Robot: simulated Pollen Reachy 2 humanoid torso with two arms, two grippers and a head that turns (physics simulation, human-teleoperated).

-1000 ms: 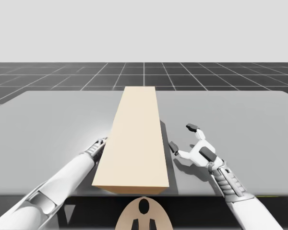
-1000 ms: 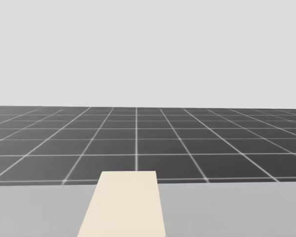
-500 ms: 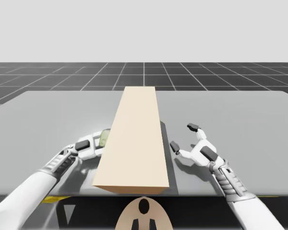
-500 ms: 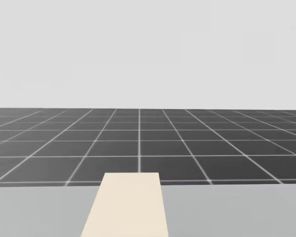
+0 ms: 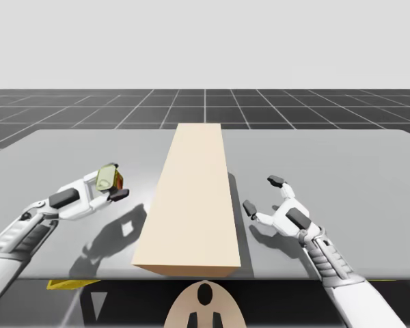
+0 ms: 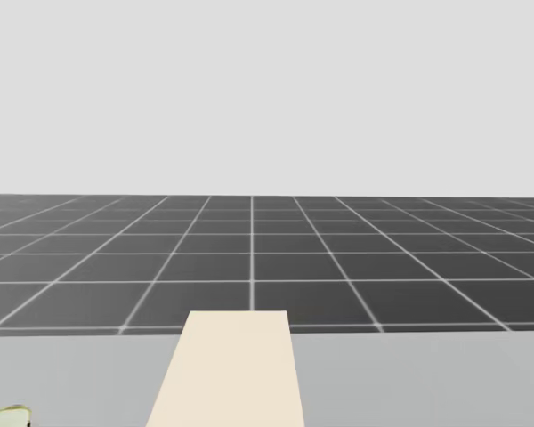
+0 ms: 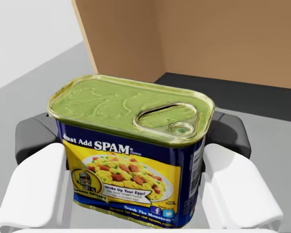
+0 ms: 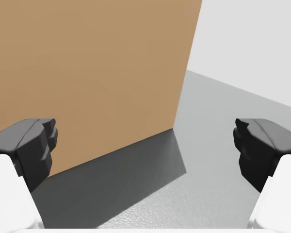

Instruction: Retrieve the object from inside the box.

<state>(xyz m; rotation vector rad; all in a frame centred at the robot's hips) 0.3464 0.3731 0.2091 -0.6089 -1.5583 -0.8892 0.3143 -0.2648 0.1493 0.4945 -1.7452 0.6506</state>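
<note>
Left hand [image 5: 113, 186] clamps the blue rectangular tin with a yellow-green lid [image 7: 131, 121] from both sides, above the grey worktop [image 5: 68, 154], left of the long tan cardboard box [image 5: 195, 198]. Right hand [image 5: 262, 194] gapes empty beside it.

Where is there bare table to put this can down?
Widest bare table lies left of the box, beyond the left gripper holding the can. The far right side, past the right gripper, is free too. Tight: the strip between the box and right gripper.
</note>
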